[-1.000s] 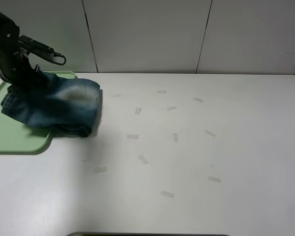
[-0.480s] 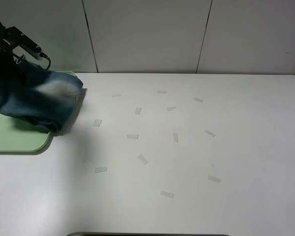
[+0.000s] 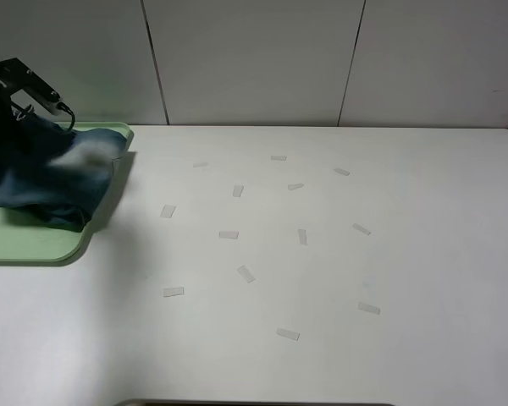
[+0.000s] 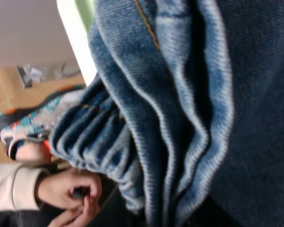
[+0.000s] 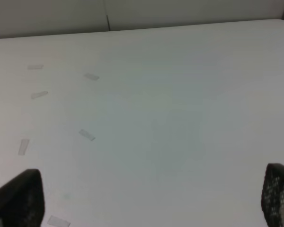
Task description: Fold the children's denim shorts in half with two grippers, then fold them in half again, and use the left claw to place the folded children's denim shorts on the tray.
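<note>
The children's denim shorts (image 3: 51,178) hang as a folded bundle at the far left, over the pale-green tray (image 3: 34,241), their lower edge at or just above its surface. My left arm (image 3: 8,89) comes down into the top of the bundle. Its fingers are buried in the cloth, so the left gripper is shut on the shorts. Denim folds and the gathered waistband (image 4: 99,142) fill the left wrist view, with a sliver of the tray (image 4: 85,7) behind. In the right wrist view, my right gripper (image 5: 146,196) stands wide open above bare table, holding nothing.
Several small pale tape strips (image 3: 229,234) are scattered over the white table (image 3: 364,254). A panelled wall runs along the far edge. Beyond the table's left side, a person's hands (image 4: 71,194) show in the left wrist view.
My left arm has carried the shorts to the left. The bundle overhung the tray's right edge onto the table and now hangs over the tray. The right gripper has stayed open.
</note>
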`<state>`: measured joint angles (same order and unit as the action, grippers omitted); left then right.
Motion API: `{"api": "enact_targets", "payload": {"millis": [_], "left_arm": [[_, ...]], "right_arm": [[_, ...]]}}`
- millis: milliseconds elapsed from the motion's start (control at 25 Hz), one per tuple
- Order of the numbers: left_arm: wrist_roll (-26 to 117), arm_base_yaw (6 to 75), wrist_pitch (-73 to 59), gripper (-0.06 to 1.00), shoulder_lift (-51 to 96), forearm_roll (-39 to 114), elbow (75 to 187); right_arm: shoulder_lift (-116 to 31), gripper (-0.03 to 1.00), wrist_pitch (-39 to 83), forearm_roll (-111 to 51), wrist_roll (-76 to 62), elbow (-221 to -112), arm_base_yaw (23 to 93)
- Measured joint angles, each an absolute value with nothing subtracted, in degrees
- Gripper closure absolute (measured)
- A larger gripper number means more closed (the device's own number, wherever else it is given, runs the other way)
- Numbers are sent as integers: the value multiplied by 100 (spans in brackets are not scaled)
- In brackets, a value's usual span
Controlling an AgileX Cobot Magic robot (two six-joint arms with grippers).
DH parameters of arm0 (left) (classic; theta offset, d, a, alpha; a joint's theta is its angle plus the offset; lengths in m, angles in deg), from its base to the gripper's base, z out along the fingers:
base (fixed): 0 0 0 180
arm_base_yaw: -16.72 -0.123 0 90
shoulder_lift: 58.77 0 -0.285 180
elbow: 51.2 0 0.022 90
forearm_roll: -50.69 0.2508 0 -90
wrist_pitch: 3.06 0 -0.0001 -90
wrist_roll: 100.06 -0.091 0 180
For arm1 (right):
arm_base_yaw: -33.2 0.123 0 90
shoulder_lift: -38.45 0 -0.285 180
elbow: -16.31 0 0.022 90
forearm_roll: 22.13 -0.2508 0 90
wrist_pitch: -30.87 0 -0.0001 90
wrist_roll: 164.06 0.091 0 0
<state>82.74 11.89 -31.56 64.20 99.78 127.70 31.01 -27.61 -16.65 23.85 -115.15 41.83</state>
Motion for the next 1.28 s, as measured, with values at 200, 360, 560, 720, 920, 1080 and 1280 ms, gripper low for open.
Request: {"api": "enact_targets", "payload": {"millis": [200, 360, 560, 720, 920, 1080, 1280], "left_arm": [[8291, 1105, -3247, 82, 6426, 9988, 12770], [8291, 1099, -3204, 82, 6426, 9816, 12770], [8297, 1087, -3066, 82, 6426, 9416, 12770], [8292, 1077, -2990, 54, 6426, 9363, 12770], [8718, 1077, -2930, 4, 6426, 9331, 12770], [9012, 1077, -2930, -2, 6421, 9325, 12770], [9186, 1077, -2848, -3, 6276, 9307, 12770]], "right_arm": [[3101, 27, -2761, -1670, 2385, -11515, 4183], [3101, 27, -2761, -1676, 2385, -11515, 4183], [3101, 27, -2761, -1682, 2385, -11515, 4183], [3101, 27, -2761, -1682, 2385, -11515, 4183], [3101, 27, -2761, -1682, 2385, -11515, 4183], [3101, 27, -2761, -1682, 2385, -11515, 4183], [3101, 27, -2761, -1682, 2385, -11515, 4183]]}}
